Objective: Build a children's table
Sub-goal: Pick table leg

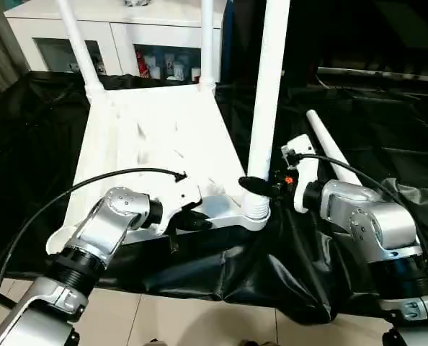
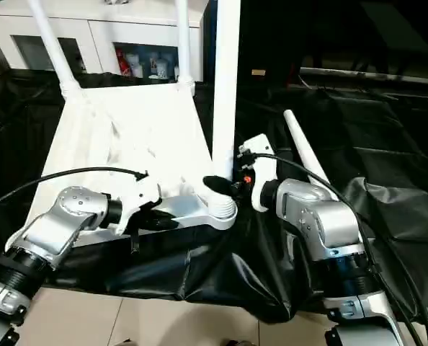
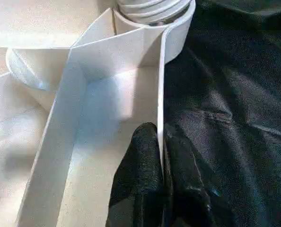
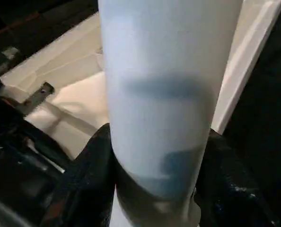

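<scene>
Black sheeting (image 1: 387,137) covers the worktop; white cabinet (image 1: 127,36) behind. Table top (image 1: 156,144) lies underside up, three legs standing in corner sockets, a fourth leg (image 1: 329,148) loose on the sheeting beside it. Left claw (image 3: 162,189) pinched tight on the top's near rim wall. Right claw (image 1: 261,186) clamped round the near upright leg (image 1: 268,94) just above its socket (image 1: 256,213).

The two eye views look forward and down from the head over both forearms, sharing the top (image 1: 156,144), upright legs and cabinet (image 1: 120,36); the left wrist view sits close along its fingers (image 3: 140,184) at the top's rim; the right wrist view looks very close at the near leg (image 4: 164,94), which the eye views share.
</scene>
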Robot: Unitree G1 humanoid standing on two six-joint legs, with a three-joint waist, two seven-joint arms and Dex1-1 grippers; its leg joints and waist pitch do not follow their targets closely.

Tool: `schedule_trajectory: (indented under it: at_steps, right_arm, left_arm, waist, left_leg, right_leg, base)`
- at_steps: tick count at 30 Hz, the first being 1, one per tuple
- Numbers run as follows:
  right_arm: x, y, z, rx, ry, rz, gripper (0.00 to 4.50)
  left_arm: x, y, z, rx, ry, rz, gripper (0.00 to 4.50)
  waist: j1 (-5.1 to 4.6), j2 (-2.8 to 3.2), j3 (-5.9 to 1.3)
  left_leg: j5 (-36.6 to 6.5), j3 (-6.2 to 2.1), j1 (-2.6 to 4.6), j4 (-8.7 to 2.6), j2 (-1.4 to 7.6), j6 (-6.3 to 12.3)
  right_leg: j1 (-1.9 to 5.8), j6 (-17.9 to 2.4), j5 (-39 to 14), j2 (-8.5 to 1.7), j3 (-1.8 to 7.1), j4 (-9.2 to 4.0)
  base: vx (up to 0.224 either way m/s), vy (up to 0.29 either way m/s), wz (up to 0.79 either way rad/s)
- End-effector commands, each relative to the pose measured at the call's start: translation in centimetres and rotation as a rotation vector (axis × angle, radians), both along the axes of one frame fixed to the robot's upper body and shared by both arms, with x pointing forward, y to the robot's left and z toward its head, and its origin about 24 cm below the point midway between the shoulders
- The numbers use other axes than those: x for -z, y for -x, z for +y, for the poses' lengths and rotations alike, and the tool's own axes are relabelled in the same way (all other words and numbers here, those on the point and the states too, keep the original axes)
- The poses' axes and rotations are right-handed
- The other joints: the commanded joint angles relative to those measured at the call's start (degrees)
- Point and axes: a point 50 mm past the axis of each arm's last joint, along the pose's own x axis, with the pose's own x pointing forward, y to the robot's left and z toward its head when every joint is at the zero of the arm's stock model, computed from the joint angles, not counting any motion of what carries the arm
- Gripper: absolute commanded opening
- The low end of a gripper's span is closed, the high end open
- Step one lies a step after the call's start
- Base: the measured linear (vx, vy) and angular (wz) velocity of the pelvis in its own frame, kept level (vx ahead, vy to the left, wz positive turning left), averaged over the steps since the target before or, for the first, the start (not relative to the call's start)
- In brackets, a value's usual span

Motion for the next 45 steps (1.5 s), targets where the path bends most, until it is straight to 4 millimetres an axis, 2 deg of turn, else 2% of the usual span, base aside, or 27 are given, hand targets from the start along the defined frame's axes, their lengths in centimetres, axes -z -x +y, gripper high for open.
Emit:
schedule_trajectory:
  at_steps: [1, 3, 5, 6, 7, 9, 10, 22, 23, 26, 27, 28, 29, 31, 32, 34, 35, 45]
  right_arm:
    - [0.1, 0.0, -0.2, 0.009, 0.014, -0.011, 1.89]
    - [0.1, 0.2, -0.1, 0.01, -0.002, -0.004, 1.89]
    - [0.1, 0.4, -0.1, 0.012, -0.009, 0.001, 1.89]
    - [0.1, 0.5, -0.1, 0.009, -0.013, 0.006, 1.89]
    - [0.1, 0.5, -0.1, 0.009, -0.013, 0.006, 1.89]
    - [0.2, 0.9, 0.0, -0.003, -0.023, 0.021, 1.89]
    - [0.3, 1.1, 0.0, -0.008, -0.032, 0.024, 1.89]
    - [1.9, 1.5, -0.7, 0.068, -0.121, 0.02, 1.89]
    - [2.3, 1.7, -0.8, 0.087, -0.136, 0.027, 1.89]
    - [2.7, 1.8, -0.9, 0.105, -0.148, 0.033, 1.89]
    - [3.0, 1.9, -1.1, 0.126, -0.154, 0.037, 1.89]
    - [3.0, 1.9, -1.1, 0.126, -0.154, 0.037, 1.89]
    - [3.7, 2.1, -1.3, 0.163, -0.164, 0.036, 1.89]
    - [4.1, 2.2, -1.5, 0.191, -0.175, 0.036, 1.89]
    - [4.8, 2.5, -1.6, 0.234, -0.188, 0.021, 1.89]
    - [5.2, 2.8, -1.5, 0.253, -0.198, 0.005, 1.89]
    - [5.4, 2.9, -1.4, 0.261, -0.193, -0.013, 1.89]
    - [6.6, 4.1, -0.5, 0.27, -0.097, -0.193, 1.88]
  left_arm:
    - [-1.8, -0.4, 0.0, -0.003, 0.023, -0.069, 0.0]
    - [-2.0, -0.2, 0.1, 0.008, 0.021, -0.072, 0.0]
    - [-2.0, -0.1, 0.1, 0.011, 0.021, -0.073, 0.0]
    - [-2.1, 0.0, 0.2, 0.013, 0.02, -0.072, 0.0]
    - [-2.1, 0.0, 0.2, 0.013, 0.02, -0.072, 0.0]
    - [-2.1, 0.2, 0.3, 0.016, 0.018, -0.07, 0.0]
    - [-2.2, 0.2, 0.3, 0.018, 0.017, -0.071, 0.0]
    - [-2.7, 0.2, 0.4, 0.004, 0.024, -0.088, 0.0]
    - [-2.7, 0.1, 0.4, 0.0, 0.027, -0.089, 0.0]
    - [-2.7, 0.1, 0.4, -0.004, 0.03, -0.09, 0.0]
    - [-2.8, 0.1, 0.4, -0.007, 0.033, -0.09, 0.0]
    - [-2.8, 0.1, 0.4, -0.007, 0.033, -0.09, 0.0]
    - [-2.8, 0.0, 0.4, -0.011, 0.038, -0.091, 0.0]
    - [-2.9, 0.0, 0.3, -0.015, 0.044, -0.092, 0.0]
    - [-3.0, -0.1, 0.2, -0.022, 0.055, -0.093, 0.0]
    - [-3.0, -0.2, 0.2, -0.026, 0.057, -0.094, 0.0]
    - [-3.0, -0.2, 0.2, -0.028, 0.058, -0.095, 0.0]
    - [-3.1, -0.6, 0.0, -0.045, 0.066, -0.101, 0.0]
  waist:
    - [0.16, -0.45, -4.41]
    - [-0.13, -0.67, -3.64]
    - [-0.15, -0.6, -3.74]
    - [-0.33, -0.65, -3.39]
    - [-0.34, -0.69, -3.47]
    - [-0.47, -0.68, -3.16]
    - [-0.53, -0.88, -3.09]
    - [-0.62, -0.77, -3.4]
    - [-0.58, -0.49, -3.56]
    - [-0.65, -0.57, -3.52]
    - [-0.59, -0.29, -3.68]
    - [-0.64, -0.43, -3.6]
    - [-0.63, -0.12, -3.68]
    - [-0.62, -0.17, -3.67]
    - [-0.72, 0.01, -3.56]
    - [-0.86, -0.02, -3.46]
    - [-0.86, 0.24, -3.44]
    - [-1.42, 0.38, -3.45]
  left_leg:
    - [-6.47, 0.76, -0.66, -4.0, 0.47, 3.02]
    - [-6.99, 0.86, -0.71, -4.19, 0.38, 3.45]
    - [-6.98, 0.83, -0.62, -4.16, 0.36, 3.5]
    - [-7.08, 0.78, -0.62, -4.3, 0.44, 3.56]
    - [-6.94, 0.79, -0.63, -4.29, 0.4, 3.66]
    - [-7.21, 0.76, -0.55, -4.39, 0.48, 3.74]
    - [-7.31, 0.78, -0.53, -4.42, 0.48, 3.79]
    - [-7.58, 0.75, -0.48, -4.35, 0.5, 3.53]
    - [-7.72, 0.73, -0.42, -4.34, 0.59, 3.45]
    - [-7.72, 0.7, -0.47, -4.37, 0.55, 3.53]
    - [-7.84, 0.68, -0.38, -4.32, 0.53, 3.46]
    - [-8.07, 0.71, -0.39, -4.37, 0.55, 3.37]
    - [-8.51, 0.68, -0.37, -4.37, 0.61, 3.23]
    - [-9.02, 0.66, -0.35, -4.4, 0.55, 3.11]
    - [-9.75, 0.65, -0.36, -4.42, 0.54, 3.03]
    - [-10.7, 0.62, -0.28, -4.46, 0.43, 2.91]
    - [-11.11, 0.58, -0.22, -4.5, 0.48, 2.79]
    - [-12.67, 0.43, -0.38, -4.56, 0.39, 3.06]
  right_leg:
    - [4.34, -2.32, -23.48, -3.26, 3.09, -4.23]
    - [4.11, -2.04, -24.1, -3.13, 3.17, -4.48]
    - [4.17, -1.91, -24.31, -3.13, 3.18, -4.46]
    - [4.07, -1.96, -24.09, -3.06, 3.19, -4.5]
    - [4.14, -2.01, -23.8, -3.01, 3.19, -4.48]
    - [4.07, -2.14, -23.71, -2.98, 3.28, -4.51]
    - [4.03, -2.2, -23.76, -2.98, 3.27, -4.57]
    - [4.22, -2.93, -23.95, -3.16, 3.17, -4.61]
    - [4.24, -3.02, -23.74, -3.23, 3.19, -4.63]
    - [4.29, -3.38, -23.07, -3.08, 3.14, -4.52]
    - [4.34, -3.45, -23.09, -3.1, 3.12, -4.48]
    - [4.25, -3.46, -23.29, -3.14, 3.12, -4.59]
    - [4.24, -3.5, -23.29, -3.17, 3.13, -4.66]
    - [4.32, -3.5, -23.54, -3.2, 3.05, -4.68]
    - [4.27, -3.38, -24.27, -3.18, 3.0, -4.89]
    - [4.25, -2.93, -25.61, -3.16, 2.86, -5.13]
    - [4.14, -2.7, -25.97, -3.24, 2.86, -5.27]
    - [4.31, -2.49, -26.47, -3.11, 2.73, -5.38]
  base:
    - [0.0, 0.0, 0.0]
    - [0.0, 0.0, 0.0]
    - [0.0, 0.0, 0.0]
    - [0.0, 0.0, 0.0]
    - [0.0, 0.0, 0.0]
    - [0.0, 0.0, 0.0]
    - [0.0, 0.0, 0.0]
    - [0.0, 0.0, 0.0]
    - [0.0, 0.0, 0.0]
    - [0.0, 0.0, 0.0]
    - [0.0, 0.0, 0.0]
    - [0.0, 0.0, 0.0]
    - [0.0, 0.0, 0.0]
    - [0.0, 0.0, 0.0]
    - [0.0, 0.0, 0.0]
    - [0.0, 0.0, 0.0]
    - [0.0, 0.0, 0.0]
    - [0.0, 0.0, 0.0]
